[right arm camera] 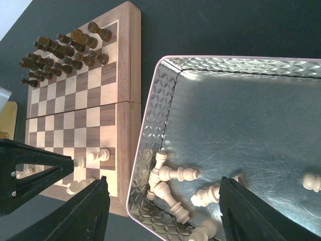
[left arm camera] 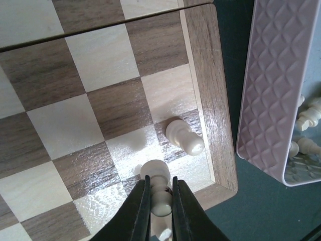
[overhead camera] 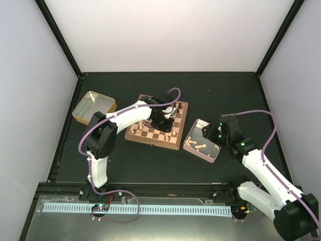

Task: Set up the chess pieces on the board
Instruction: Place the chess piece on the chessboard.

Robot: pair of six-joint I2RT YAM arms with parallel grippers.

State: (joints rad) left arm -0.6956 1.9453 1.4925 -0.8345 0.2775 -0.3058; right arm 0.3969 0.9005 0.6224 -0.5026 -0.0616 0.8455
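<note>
A: Where do we log the board?

B: Middle of the dark worktop, set a little askew. A gold tin lies off to its left, well apart. A pink-rimmed tin lies just beside its right edge.

A: Left gripper?

B: We see it over the board's corner nearest the pink-rimmed tin. Its fingers are pinching a light piece by the round head, the base poking out past the tips toward the board. We cannot tell whether the base touches the wood.

A: Anything close to it?

B: A piece, also light, stands upright, mostly on a dark square in the column along the frame. It is just beyond the pinched one and apart from it.

A: Right gripper?

B: It hangs above the pink-rimmed tin. Its fingers are spread wide, with nothing between them.

A: And the other chess pieces?

B: We note a heap of them lying on their sides in the tin, in the corner below that gripper, and one more off alone on the tin floor. A few others are on the board, in the rows at the end opposite the dark chessmen. Those stand crowded together on their own end rows.
</note>
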